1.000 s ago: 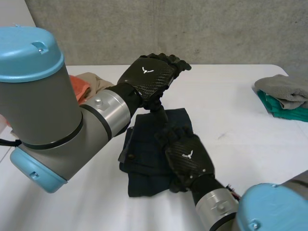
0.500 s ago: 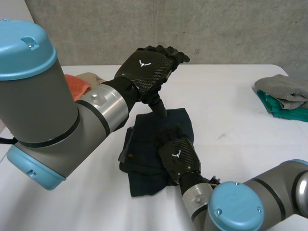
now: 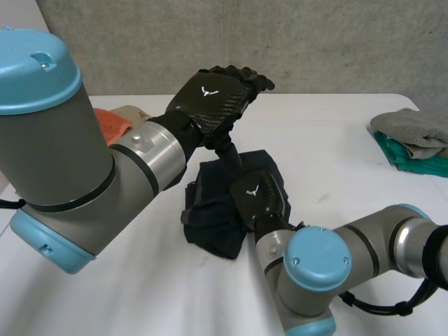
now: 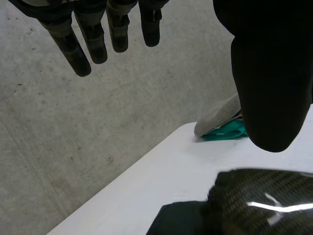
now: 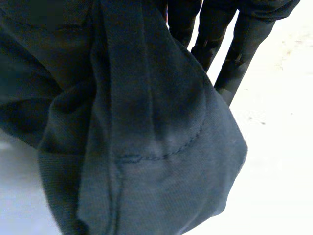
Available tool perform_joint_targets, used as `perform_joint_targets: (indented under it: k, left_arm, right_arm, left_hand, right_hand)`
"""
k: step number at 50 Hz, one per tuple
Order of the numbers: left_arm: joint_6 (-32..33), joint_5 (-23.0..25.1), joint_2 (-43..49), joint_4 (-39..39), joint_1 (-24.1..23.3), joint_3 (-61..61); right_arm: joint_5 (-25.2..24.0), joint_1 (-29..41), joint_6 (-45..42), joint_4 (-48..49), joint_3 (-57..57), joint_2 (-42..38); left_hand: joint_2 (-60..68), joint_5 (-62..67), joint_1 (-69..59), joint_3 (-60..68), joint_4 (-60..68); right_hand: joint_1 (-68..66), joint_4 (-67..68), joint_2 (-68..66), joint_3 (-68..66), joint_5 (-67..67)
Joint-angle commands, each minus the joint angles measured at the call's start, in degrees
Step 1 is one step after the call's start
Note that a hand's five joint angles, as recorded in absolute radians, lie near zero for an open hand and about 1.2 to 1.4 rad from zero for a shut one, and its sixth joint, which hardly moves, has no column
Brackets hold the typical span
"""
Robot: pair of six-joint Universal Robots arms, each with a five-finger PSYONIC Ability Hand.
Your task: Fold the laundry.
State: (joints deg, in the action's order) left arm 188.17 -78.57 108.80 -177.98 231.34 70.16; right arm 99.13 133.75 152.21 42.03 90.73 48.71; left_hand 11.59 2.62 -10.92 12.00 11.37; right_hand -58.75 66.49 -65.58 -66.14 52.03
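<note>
Dark garment (image 3: 210,225), soft, limp and light, is lying bunched mid-tabletop (image 3: 343,164), right hand (image 3: 260,198) pinching a fold against near-straight fingers (image 5: 243,40), left hand (image 3: 213,98) hovering above, fingers straight and empty; hemmed corners are likely offering the surest hold.

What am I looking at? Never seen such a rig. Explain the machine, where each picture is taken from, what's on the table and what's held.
It is a robot with two arms, each ending in a black hand. The wide picture comes from a camera behind the arms, looking down at the white table; the other two come from wrist cameras. The left hand is raised above the table, fingers straight, holding nothing. The right hand holds a bunched dark cloth by a fold. At the table's right lies a grey cloth on a teal cloth; at the left, an orange cloth.
</note>
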Motion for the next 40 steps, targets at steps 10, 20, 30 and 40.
perform_joint_targets:
  k: [10, 20, 30, 40]
  left_arm:
    - [-1.22, 0.18, -3.68, 0.17, 1.83, -5.38]
    - [-3.51, 0.26, -5.7, 0.7, 1.39, -8.02]
    - [-3.16, 0.26, -4.83, 0.53, 0.78, -7.41]
    - [-3.25, 0.09, -2.81, 0.61, -0.19, -6.88]
  right_arm:
    - [-4.03, -12.44, 5.37, -2.73, -22.22, 4.29]
    - [-7.37, -27.92, 13.63, -10.56, -41.76, 0.78]
    - [-20.8, -45.4, 19.07, -13.81, -55.03, -11.51]
    - [-32.86, -55.78, 24.19, -11.62, -56.01, -23.91]
  left_hand:
    - [-1.59, -2.62, 0.92, -2.0, -1.37]
    - [-1.59, -2.62, 0.92, -2.0, -1.37]
    - [-1.59, -2.62, 0.92, -2.0, -1.37]
    - [-1.59, -2.62, 0.92, -2.0, -1.37]
  right_hand:
    - [-21.25, 13.51, -14.42, -13.86, 17.97]
    - [-21.25, 13.51, -14.42, -13.86, 17.97]
    - [-21.25, 13.51, -14.42, -13.86, 17.97]
    - [-21.25, 13.51, -14.42, -13.86, 17.97]
